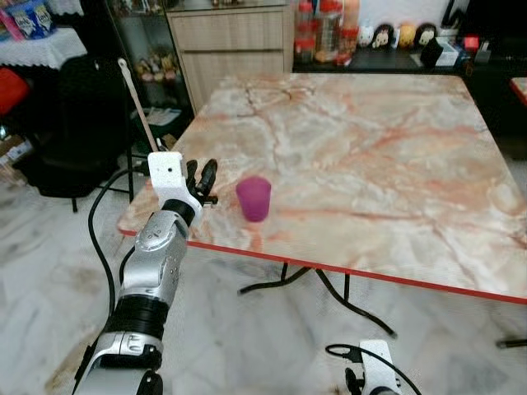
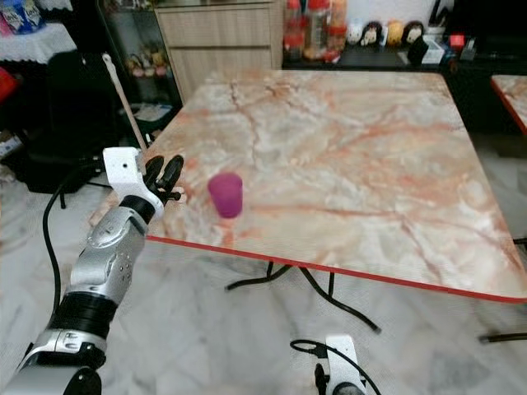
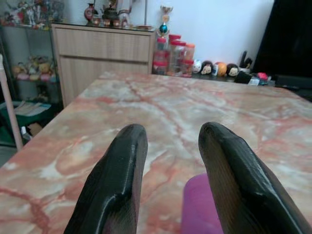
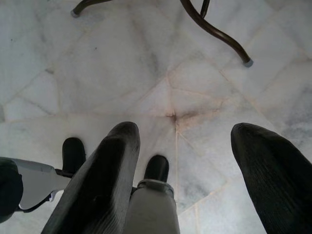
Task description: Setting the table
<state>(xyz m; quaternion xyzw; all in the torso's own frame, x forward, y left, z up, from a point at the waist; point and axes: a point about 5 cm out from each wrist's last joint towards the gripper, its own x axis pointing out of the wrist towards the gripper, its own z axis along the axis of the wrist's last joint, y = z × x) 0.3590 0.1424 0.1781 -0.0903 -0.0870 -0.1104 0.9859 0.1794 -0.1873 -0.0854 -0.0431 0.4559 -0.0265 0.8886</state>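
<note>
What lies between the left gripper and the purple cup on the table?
Nothing: bare marble tabletop separates the left gripper from the purple cup, seen in the left eye view.

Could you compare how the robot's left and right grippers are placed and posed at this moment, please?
The left gripper is raised over the marble table's near-left edge, beside the purple cup; the right gripper hangs low over the floor. The left points across the tabletop; the right points down. Both are open and hold nothing.
</note>
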